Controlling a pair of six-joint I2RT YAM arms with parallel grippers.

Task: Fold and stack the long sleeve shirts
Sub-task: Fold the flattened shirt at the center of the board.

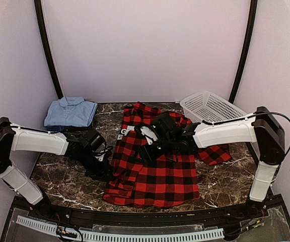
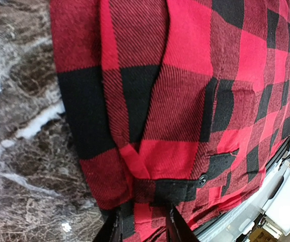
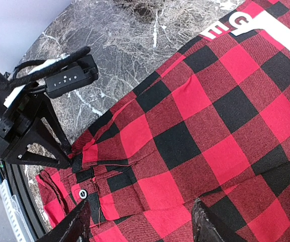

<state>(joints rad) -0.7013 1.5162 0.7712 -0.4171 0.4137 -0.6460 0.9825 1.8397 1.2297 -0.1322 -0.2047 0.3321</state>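
1. A large red-and-black buffalo-check flannel shirt [image 1: 155,176] lies spread across the middle of the dark veined marble table [image 1: 59,176]. It reaches from the near edge back towards the far wall.
2. White block lettering [image 3: 235,22] shows on the far part of the flannel.
3. A plain light blue collared shirt [image 1: 70,112] lies folded at the far left corner, well apart from the flannel.
4. A white plastic mesh basket [image 1: 213,107] stands at the far right, just beside the flannel's far right part.
5. The left gripper [image 2: 144,229] is low at the flannel's left edge, near the buttoned cuff [image 2: 203,179]. Its fingers [image 2: 177,229] stand a narrow way apart, with a fold of the red-and-black cloth between them. I cannot tell whether they already press it.
6. The right gripper [image 3: 142,227] is over the middle of the flannel, to the right of the left gripper. Its jaws are spread wide, with only flat check cloth below them and nothing pinched.
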